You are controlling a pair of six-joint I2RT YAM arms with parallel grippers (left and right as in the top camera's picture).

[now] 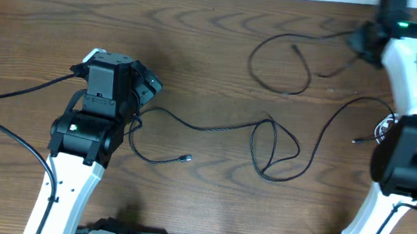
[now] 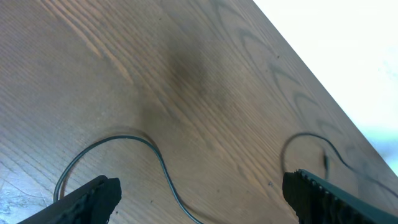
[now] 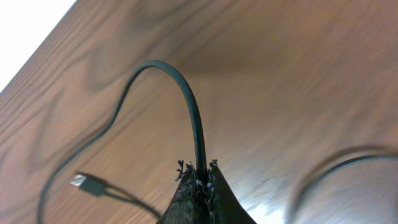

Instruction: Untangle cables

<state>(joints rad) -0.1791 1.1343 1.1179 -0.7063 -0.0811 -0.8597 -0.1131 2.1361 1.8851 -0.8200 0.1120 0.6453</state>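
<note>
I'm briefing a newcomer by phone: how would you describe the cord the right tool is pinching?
On the wooden table, go to the far right corner, where the right tool is shut. The black cord it pinches sweeps left in one wide open curl, unlike the mid-table cord, which crosses itself.

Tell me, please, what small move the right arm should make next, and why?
Probably lower the right gripper a little to lay its black cable down and let go: the jaws are shut on that cable, which curves away slack, while the left gripper is open and holds nothing.
</note>
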